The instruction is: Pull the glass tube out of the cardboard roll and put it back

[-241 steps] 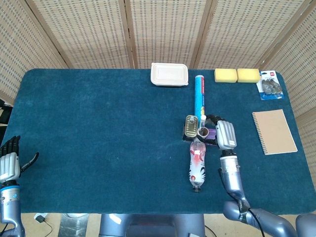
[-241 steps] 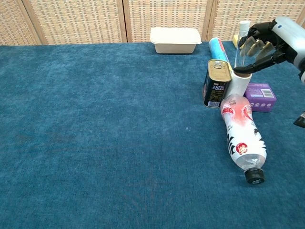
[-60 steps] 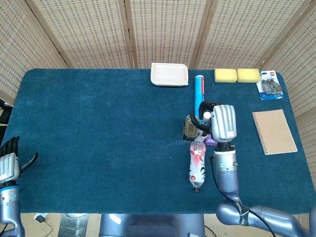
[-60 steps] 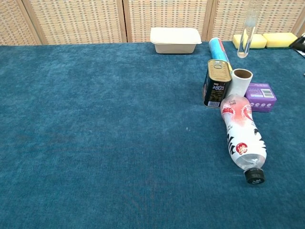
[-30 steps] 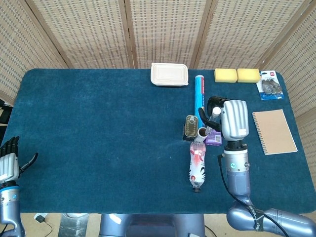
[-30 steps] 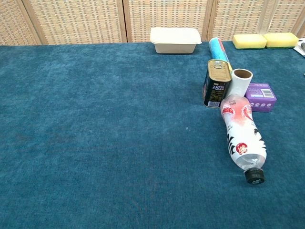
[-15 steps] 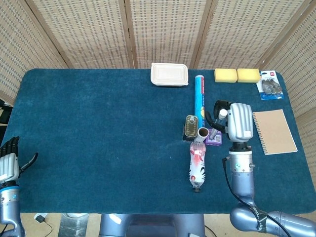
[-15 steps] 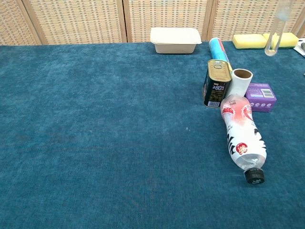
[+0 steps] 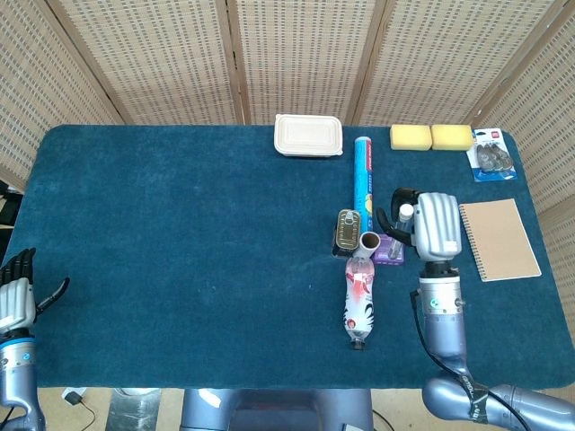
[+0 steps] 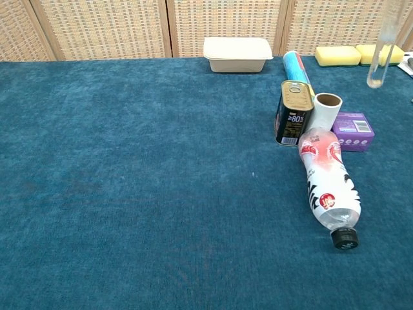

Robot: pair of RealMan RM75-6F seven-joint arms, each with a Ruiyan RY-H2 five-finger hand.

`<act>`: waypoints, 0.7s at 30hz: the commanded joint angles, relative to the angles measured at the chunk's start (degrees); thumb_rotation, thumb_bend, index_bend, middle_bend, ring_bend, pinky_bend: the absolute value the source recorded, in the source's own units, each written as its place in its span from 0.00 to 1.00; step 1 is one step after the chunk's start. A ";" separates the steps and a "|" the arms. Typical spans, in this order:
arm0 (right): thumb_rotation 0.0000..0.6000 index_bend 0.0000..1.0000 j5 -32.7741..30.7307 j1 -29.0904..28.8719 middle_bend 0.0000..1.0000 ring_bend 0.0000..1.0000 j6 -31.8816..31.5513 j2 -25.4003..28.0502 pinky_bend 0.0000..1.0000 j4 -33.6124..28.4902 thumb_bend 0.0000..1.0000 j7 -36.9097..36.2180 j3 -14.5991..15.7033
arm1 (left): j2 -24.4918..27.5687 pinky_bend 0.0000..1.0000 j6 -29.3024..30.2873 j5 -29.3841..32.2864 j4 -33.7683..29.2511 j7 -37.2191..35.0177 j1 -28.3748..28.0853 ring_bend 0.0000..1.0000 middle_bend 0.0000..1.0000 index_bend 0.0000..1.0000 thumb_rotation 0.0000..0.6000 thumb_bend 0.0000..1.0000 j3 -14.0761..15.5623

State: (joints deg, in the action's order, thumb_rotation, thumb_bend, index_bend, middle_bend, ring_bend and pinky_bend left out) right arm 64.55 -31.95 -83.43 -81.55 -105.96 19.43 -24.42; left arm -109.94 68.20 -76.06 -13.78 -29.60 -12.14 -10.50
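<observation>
Right hand pinches glass tube upright, clear above and right of cardboard roll; left hand idle, fingers apart; risk: off-centre descent clips roll rim, tips it against can.

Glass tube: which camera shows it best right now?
Chest view. The glass tube hangs there clear against the table, its rounded lower end plainly above and right of the cardboard roll. Head view shows its white cap and, faintly, its clear body between the right hand's fingers.
</observation>
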 commanded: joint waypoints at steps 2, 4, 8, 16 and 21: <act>1.00 0.80 -0.82 -0.58 1.00 0.96 -0.74 -1.06 0.86 4.60 0.38 -1.92 -2.66 | -0.05 0.06 0.61 0.05 -0.17 -0.23 0.23 0.00 0.07 0.00 0.00 0.00 -0.08; 1.00 0.80 -6.49 -2.06 1.00 0.96 -1.10 -2.51 0.86 7.07 0.38 0.66 -6.09 | 0.03 0.06 0.68 0.03 -0.26 -0.61 0.32 0.00 0.07 0.00 0.00 0.00 -0.06; 1.00 0.80 9.19 -0.62 1.00 0.95 -4.03 -2.01 0.85 5.54 0.39 3.59 5.20 | 0.02 0.06 -0.02 0.03 -0.05 -0.09 0.02 0.00 0.07 0.00 0.00 0.00 -0.02; 1.00 0.80 -1.32 -1.65 1.00 0.96 -3.57 -0.65 0.86 9.69 0.39 3.59 -3.80 | 0.06 0.06 0.75 -0.04 -0.26 -0.73 0.38 0.00 0.07 0.00 0.00 0.00 0.00; 1.00 0.80 0.39 -0.59 1.00 0.96 -2.29 -0.15 0.86 8.22 0.39 1.74 -1.09 | 0.02 0.06 0.12 0.03 -0.11 -0.23 0.07 0.00 0.07 0.00 0.00 0.00 -0.03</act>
State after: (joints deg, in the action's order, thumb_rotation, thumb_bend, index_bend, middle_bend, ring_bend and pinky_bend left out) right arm 70.24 -32.78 -86.13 -82.22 -98.74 22.11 -24.94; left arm -109.92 68.36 -76.05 -13.90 -29.86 -12.04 -10.52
